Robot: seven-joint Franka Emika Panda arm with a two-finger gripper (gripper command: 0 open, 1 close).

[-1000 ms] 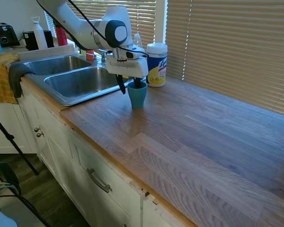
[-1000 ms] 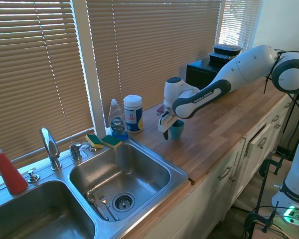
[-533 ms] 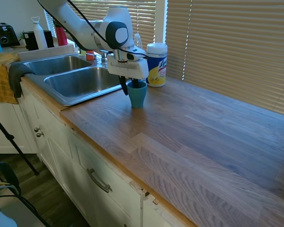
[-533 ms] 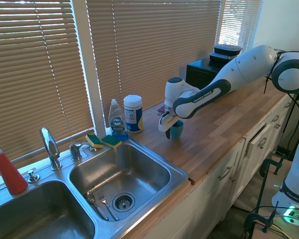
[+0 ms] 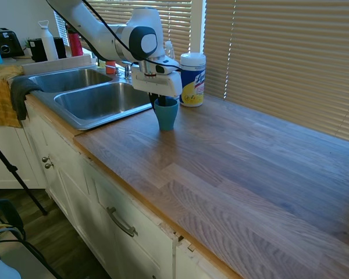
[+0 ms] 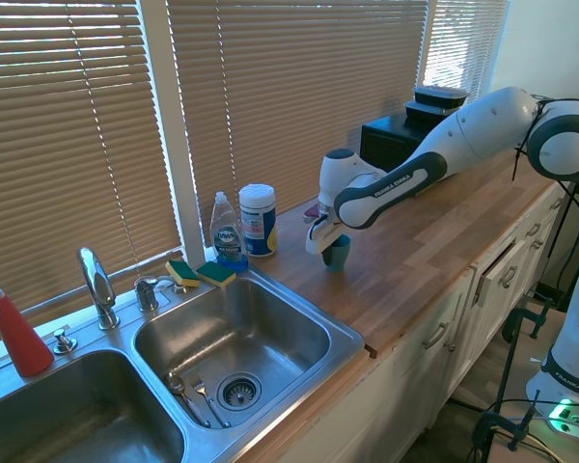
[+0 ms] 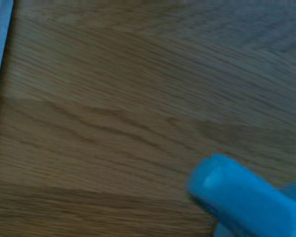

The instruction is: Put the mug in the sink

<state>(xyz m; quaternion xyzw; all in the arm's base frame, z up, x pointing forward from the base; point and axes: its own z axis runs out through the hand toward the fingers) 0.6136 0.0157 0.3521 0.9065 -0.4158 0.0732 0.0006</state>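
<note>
Teal mug (image 5: 166, 114) clamped at its rim by my gripper (image 5: 159, 103), upright at the countertop (image 5: 232, 163) edge beside the sink (image 6: 356, 337).
Plain, matte, tapered cup; utensils (image 6: 185, 391) lie by the near basin's drain.

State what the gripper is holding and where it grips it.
The gripper is shut on the mug, gripping its rim, one finger apparently inside.
</note>
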